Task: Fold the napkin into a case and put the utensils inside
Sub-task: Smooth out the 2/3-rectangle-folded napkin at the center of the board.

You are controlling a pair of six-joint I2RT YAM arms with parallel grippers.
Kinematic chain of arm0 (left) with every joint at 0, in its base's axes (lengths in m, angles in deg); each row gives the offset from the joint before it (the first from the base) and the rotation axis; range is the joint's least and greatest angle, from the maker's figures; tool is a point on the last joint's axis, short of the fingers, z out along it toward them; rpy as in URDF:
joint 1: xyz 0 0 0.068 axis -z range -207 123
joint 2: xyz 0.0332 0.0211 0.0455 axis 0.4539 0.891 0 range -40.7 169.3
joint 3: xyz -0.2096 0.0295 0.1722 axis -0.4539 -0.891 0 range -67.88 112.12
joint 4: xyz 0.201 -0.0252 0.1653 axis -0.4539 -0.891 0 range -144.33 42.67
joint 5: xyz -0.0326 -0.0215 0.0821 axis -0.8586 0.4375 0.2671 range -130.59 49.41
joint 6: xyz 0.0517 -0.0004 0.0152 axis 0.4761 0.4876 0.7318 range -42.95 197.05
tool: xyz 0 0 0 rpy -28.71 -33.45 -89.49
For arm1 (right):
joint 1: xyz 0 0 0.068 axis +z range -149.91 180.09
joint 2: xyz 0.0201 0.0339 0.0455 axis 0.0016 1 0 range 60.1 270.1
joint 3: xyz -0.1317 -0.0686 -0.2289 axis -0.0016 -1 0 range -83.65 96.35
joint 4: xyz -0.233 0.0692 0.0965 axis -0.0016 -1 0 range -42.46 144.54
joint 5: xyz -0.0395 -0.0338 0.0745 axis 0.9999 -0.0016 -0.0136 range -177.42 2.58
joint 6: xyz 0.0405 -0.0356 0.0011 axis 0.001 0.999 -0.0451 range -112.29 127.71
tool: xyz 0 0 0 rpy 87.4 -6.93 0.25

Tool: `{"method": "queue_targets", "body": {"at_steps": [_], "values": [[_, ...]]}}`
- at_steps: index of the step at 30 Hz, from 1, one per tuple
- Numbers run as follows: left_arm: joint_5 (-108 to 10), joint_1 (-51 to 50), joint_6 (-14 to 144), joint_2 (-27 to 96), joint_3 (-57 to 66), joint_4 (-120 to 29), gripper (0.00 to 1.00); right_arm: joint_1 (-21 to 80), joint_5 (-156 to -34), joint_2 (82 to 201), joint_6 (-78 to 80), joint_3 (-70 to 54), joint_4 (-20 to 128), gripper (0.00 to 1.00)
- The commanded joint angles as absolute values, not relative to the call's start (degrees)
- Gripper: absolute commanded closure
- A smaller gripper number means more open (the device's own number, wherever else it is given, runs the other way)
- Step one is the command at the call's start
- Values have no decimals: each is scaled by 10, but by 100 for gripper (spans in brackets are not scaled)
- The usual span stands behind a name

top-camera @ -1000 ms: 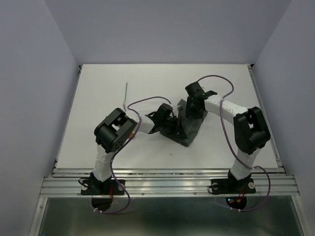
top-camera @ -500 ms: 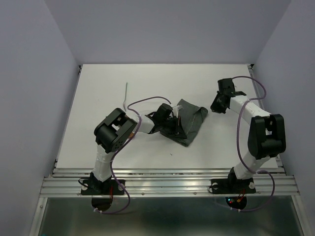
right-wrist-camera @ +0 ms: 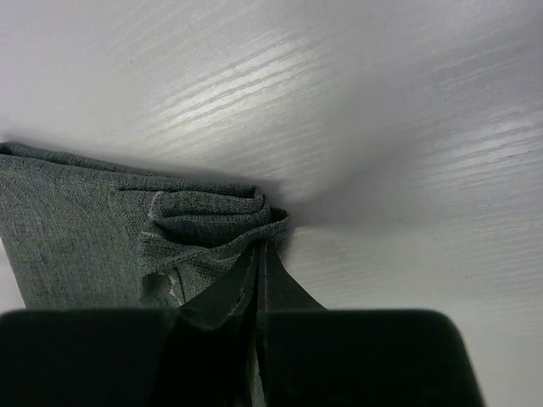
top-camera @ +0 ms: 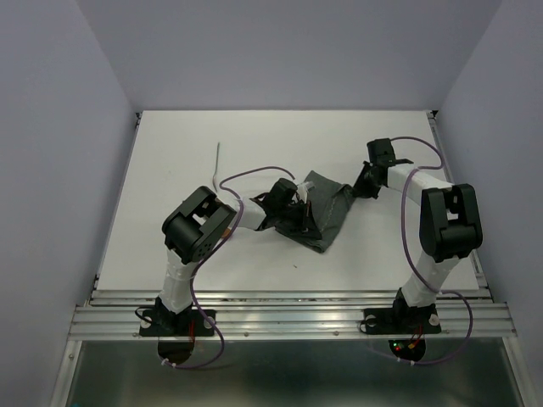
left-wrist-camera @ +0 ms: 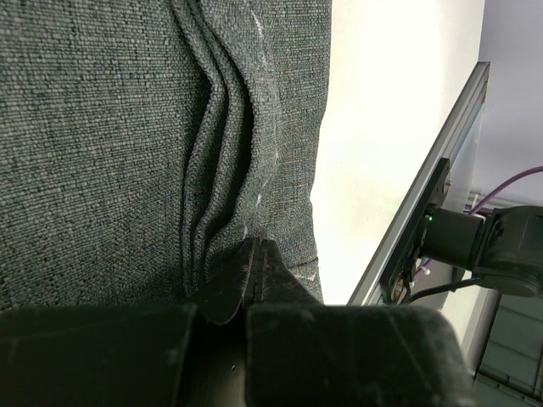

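Observation:
The dark grey napkin [top-camera: 333, 206] lies folded into a broad slanted rectangle mid-table. My left gripper [top-camera: 299, 214] is shut, its tips [left-wrist-camera: 257, 248] resting against bunched pleats of the napkin [left-wrist-camera: 102, 127]. My right gripper [top-camera: 358, 188] is shut too, its tips [right-wrist-camera: 261, 248] touching the hem at the napkin's [right-wrist-camera: 76, 237] rolled far-right corner; no cloth shows between the fingers. One slim grey utensil [top-camera: 218, 163] lies on the table to the far left, apart from both grippers. The spoon is out of view.
The white table [top-camera: 170, 246] is bounded by purple-grey walls at the left, right and back. An aluminium rail [top-camera: 288, 318] runs along the near edge. The right arm's base [left-wrist-camera: 484, 242] shows beyond the table edge in the left wrist view.
My right gripper left the napkin, swung right while closing, then came back shut to the napkin's right corner. The left gripper stayed put on the cloth.

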State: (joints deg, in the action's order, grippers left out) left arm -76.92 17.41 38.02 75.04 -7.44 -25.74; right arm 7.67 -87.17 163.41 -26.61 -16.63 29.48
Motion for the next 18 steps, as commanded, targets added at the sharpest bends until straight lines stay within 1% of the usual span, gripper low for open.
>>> {"method": "queue_targets", "body": {"at_steps": [1, 18], "values": [[-763, 171, 404, 736, -86, -297, 100, 77, -902, 1629, -272, -142, 330, 99], [-779, 171, 417, 750, -65, -308, 100, 84, -955, 1645, -277, -114, 345, 99]]}}
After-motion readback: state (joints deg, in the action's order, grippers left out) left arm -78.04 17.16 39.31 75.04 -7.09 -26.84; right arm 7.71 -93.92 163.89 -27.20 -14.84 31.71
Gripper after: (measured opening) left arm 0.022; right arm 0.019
